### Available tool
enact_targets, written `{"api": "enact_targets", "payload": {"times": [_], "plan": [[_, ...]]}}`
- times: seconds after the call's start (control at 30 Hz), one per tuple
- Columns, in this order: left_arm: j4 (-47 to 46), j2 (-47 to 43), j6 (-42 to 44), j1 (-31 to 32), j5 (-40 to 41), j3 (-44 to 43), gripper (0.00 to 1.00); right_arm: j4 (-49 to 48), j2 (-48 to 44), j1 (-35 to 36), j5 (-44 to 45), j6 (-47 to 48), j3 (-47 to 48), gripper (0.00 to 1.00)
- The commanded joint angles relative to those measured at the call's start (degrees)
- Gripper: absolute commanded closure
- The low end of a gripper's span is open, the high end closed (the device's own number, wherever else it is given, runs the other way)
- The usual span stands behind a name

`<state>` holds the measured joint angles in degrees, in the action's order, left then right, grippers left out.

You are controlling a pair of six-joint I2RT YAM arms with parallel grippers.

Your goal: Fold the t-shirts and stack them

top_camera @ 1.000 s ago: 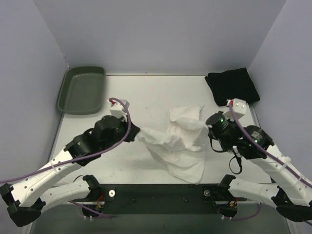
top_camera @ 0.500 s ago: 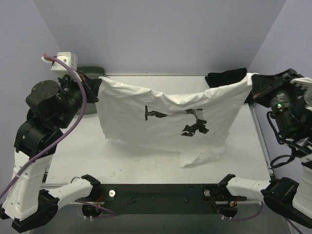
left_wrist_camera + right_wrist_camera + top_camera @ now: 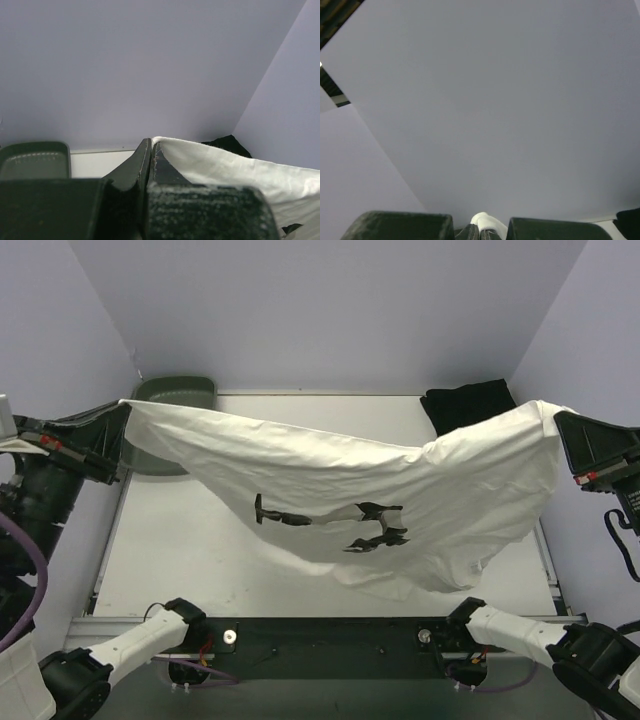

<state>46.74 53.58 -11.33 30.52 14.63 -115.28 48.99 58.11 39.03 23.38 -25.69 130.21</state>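
The white t-shirt hangs spread wide in the air above the table, sagging in the middle, with a dark print on its front. My left gripper is shut on its left top corner, high at the left wall; the pinched white cloth shows at the fingertips in the left wrist view. My right gripper is shut on the right top corner, where a white fold pokes out between the closed fingers. The black t-shirt lies folded at the table's far right corner, partly hidden behind the white one.
A dark green tray sits at the table's far left corner, mostly hidden behind the lifted shirt; its rim shows in the left wrist view. The cell's lilac walls stand close on three sides. The white tabletop lies below the shirt.
Both arms rose from low over the table and swung apart to the side walls. The crumpled white t-shirt was lifted and stretched out wide between them.
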Motion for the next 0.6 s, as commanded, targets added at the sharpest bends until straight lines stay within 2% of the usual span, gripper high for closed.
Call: {"api": "enact_targets", "payload": {"times": [0.0, 0.17, 0.2, 0.33, 0.47, 0.53, 0.57], "plan": [[-4.0, -2.7, 0.2, -0.3, -2.1, -0.2, 1.00, -5.8, -0.8, -0.2, -11.3, 1.0, 2.6, 1.00], [-5.1, -5.2, -1.8, -0.2, -6.5, -1.5, 1.00, -12.6, -4.5, -0.4, -22.8, 0.4, -0.4, 1.00], [-5.7, -5.6, -1.8, -0.2, -7.4, -1.7, 1.00, -15.2, -5.1, -0.6, -27.4, 0.0, -1.2, 1.00], [-10.8, -7.6, -3.4, -0.3, -11.4, -1.2, 1.00, -20.3, -7.2, -3.2, -35.9, -2.4, -1.3, 1.00], [-9.5, -7.3, -5.6, -0.2, -12.1, -2.1, 1.00, -21.0, -7.8, -5.4, -37.3, -5.2, -2.4, 1.00], [-8.7, -6.7, -6.2, -0.3, -11.0, -0.1, 1.00, -21.0, -8.2, -5.7, -32.4, -4.6, -6.1, 1.00], [-8.9, -6.6, -6.2, -0.2, -9.9, 4.2, 1.00, -20.7, -8.4, -5.6, -30.0, -4.2, -7.5, 1.00]]}}
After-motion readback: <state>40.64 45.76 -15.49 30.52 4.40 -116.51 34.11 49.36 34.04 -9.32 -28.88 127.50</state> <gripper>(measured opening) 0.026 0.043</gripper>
